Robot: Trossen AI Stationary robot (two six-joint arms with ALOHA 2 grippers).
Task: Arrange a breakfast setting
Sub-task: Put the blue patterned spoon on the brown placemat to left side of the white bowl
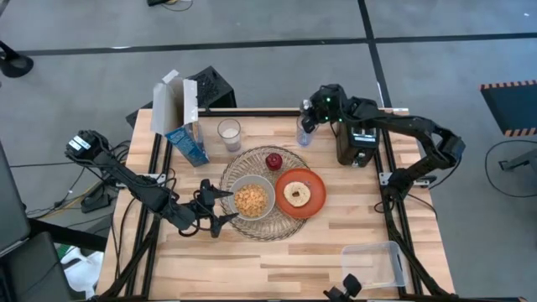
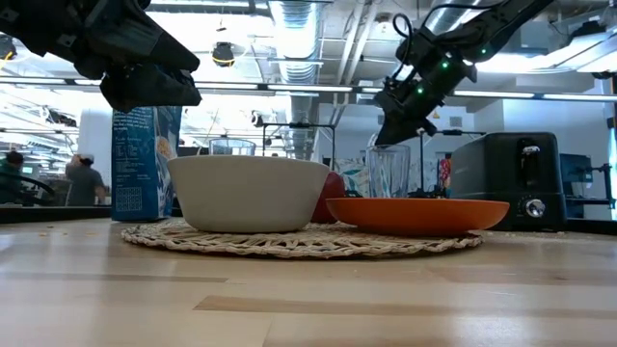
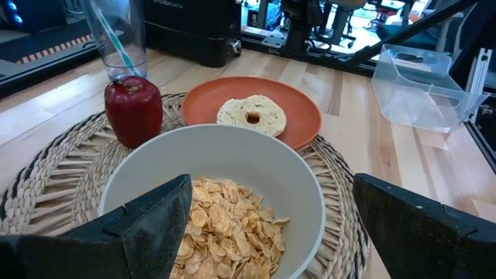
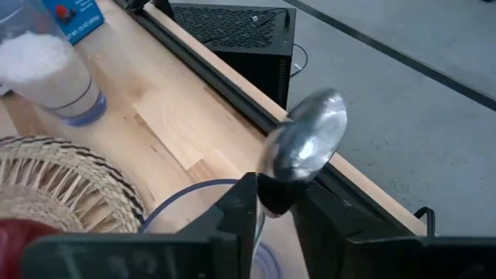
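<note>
1 metal spoon [image 4: 306, 147] is between the closing fingers of the right gripper [image 4: 267, 203], in a clear glass [image 1: 305, 132] that stands just beyond the far right edge of the woven mat [image 1: 243, 164]. On the mat sit the pale grey bowl [image 1: 252, 200] with cereal flakes, the orange plate [image 1: 315, 200] carrying the bagel [image 1: 296, 194], and the red apple [image 1: 273, 161] near the far rim. The left gripper [image 1: 220, 207] is just beside the bowl, at the mat's left edge, fingers spread apart. The black toaster [image 1: 356, 144] stands to the right of the mat.
</note>
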